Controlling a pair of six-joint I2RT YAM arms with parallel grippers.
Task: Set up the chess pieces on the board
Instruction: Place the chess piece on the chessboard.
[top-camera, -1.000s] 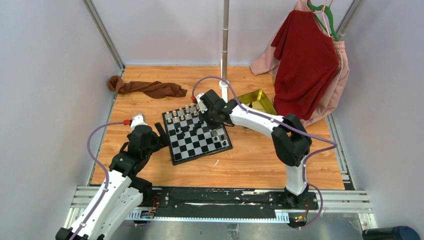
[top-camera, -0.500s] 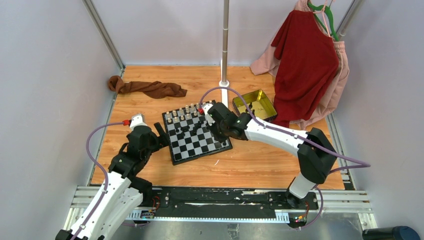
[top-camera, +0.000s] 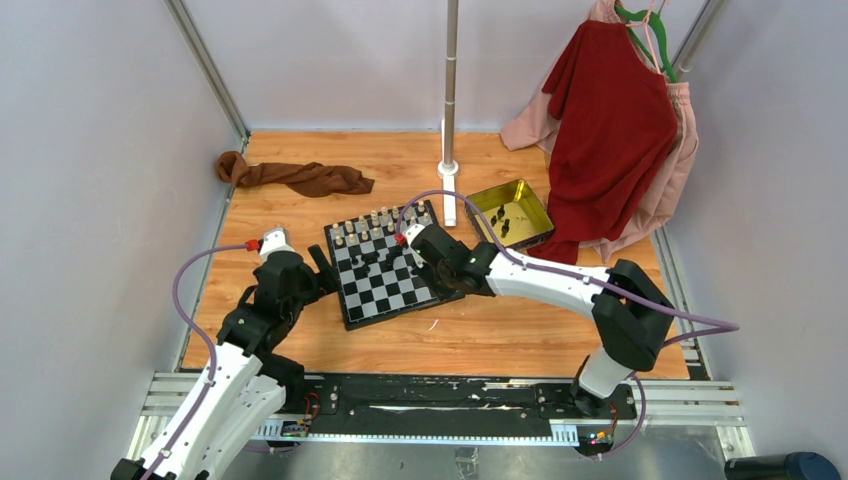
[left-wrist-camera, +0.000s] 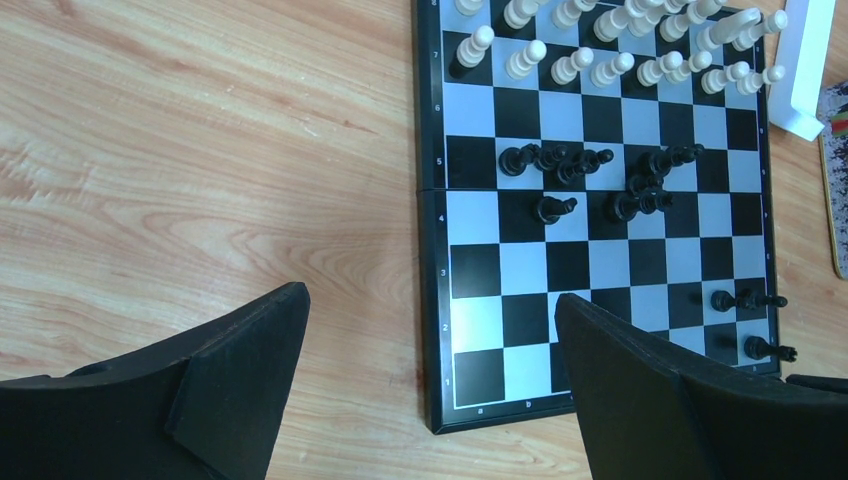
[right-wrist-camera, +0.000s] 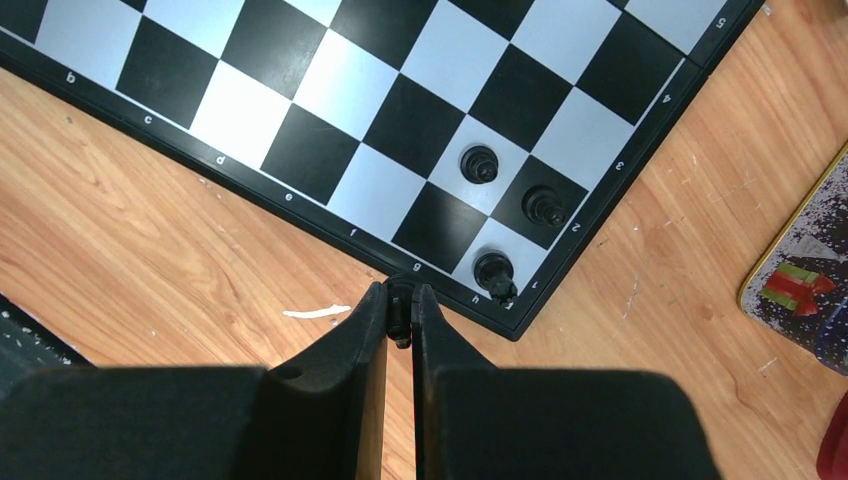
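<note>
A crumpled brown cloth (top-camera: 295, 177) lies at the far left of the wooden table. Nearer me, my left gripper (left-wrist-camera: 430, 300) hovers with its two black fingers (left-wrist-camera: 230, 390) spread wide, holding nothing, straddling the left border of the small black-and-white checkered board (left-wrist-camera: 520, 268). Bare wood stretches from that border out to the left.

On the board, eight cream pawns (left-wrist-camera: 525, 58) stand in a row near the far edge. A second cream row behind them is cut off by the frame. Mid-board is a loose cluster of black pieces (left-wrist-camera: 560, 160), standing upright. Three upright black pieces (right-wrist-camera: 543, 205) stand in the near right corner.

My right gripper (right-wrist-camera: 400, 300) is pinched on one small black chess piece (right-wrist-camera: 400, 318), just over the board's near border beside that corner. Bare wood lies along that near border.

Further right, one square yellow-gold tin (top-camera: 515, 200) sits close to the board's far right corner, with a few black pieces inside. A grey metal pole (top-camera: 450, 100) rises behind the board. A red shirt (top-camera: 610, 120) hangs over a pink garment at far right.
</note>
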